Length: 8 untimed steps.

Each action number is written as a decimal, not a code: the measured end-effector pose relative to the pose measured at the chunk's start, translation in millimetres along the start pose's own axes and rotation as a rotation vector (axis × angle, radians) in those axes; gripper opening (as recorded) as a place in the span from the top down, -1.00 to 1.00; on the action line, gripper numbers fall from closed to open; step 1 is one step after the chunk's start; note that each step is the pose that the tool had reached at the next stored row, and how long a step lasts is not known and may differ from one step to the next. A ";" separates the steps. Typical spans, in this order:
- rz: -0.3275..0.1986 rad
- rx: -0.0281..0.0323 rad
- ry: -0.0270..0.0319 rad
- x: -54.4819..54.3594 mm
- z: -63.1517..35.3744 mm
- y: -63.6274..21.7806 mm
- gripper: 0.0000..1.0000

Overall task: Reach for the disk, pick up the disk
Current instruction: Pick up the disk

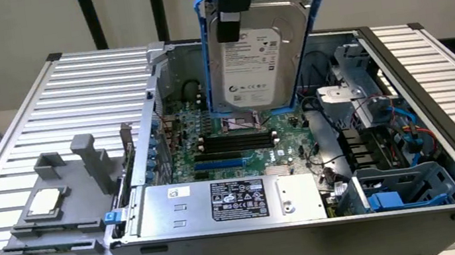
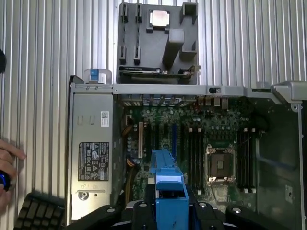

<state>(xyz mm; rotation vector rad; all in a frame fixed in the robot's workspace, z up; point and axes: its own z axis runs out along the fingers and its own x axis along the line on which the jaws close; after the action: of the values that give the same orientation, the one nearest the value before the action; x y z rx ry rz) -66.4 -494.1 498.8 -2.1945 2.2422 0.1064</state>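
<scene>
Disk (image 1: 257,53) hangs upright in the air above the open computer case (image 1: 446,157), clear of the motherboard (image 1: 239,142) beneath it, its white printed label facing the exterior camera and its bright blue carrier framing the silver body on both long sides. The gripper (image 1: 234,13) has it clamped from above: a black finger (image 1: 228,3) lies flat against the label face near the upper edge, and the hold looks firm, though the finger on the far side is hidden behind the drive. In the wrist view the carrier's blue edge (image 2: 168,184) juts out between the black fingers, with the motherboard directly below it.

Inside the case, the grey labelled power supply (image 1: 220,202) sits along the near wall in the exterior view, and a blue-grey drive cage (image 1: 405,186) occupies the corner to the exterior view's right. Outside the case, on the slatted metal table (image 1: 14,131) to the exterior view's left, stands a grey tray (image 1: 53,219) carrying a small square silver chip (image 1: 45,202). Beyond the power supply side of the case, the wrist view catches a person's hand (image 2: 7,165) beside a dark keyboard (image 2: 38,211).
</scene>
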 end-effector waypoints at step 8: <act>0.000 0.0001 0.0025 18.8 -1.1 -17.7 0.35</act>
<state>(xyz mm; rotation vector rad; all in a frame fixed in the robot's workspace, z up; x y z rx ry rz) -49.1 -513.3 498.1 -2.1956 2.2436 0.1036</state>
